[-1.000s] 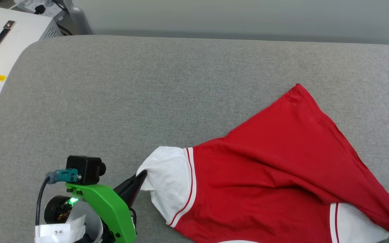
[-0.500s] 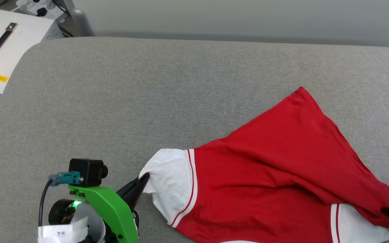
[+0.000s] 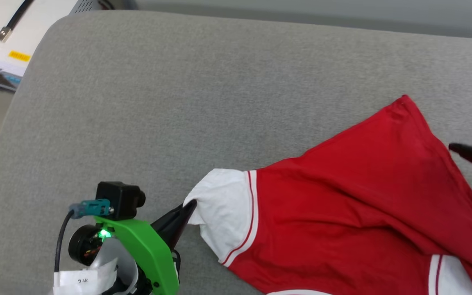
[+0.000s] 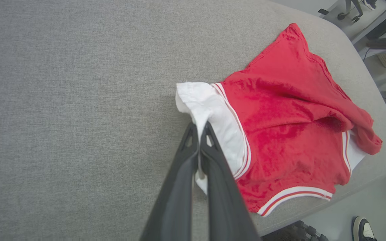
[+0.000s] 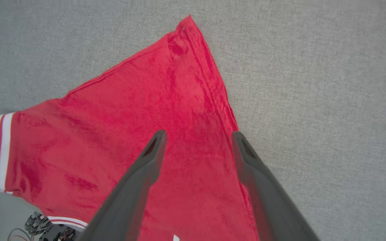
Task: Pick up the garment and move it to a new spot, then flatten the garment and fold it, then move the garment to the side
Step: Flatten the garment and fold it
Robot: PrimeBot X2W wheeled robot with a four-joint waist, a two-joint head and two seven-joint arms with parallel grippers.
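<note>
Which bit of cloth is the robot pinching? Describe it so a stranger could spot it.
On the big grey padded surface lies a crumpled red shirt. At its left end is a white short sleeve with red stripes. Unlike the other white sleeve, this one is pinched in the left hand.

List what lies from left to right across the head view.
White box with a black handle → left gripper → garment → right gripper at the right edge.
</note>
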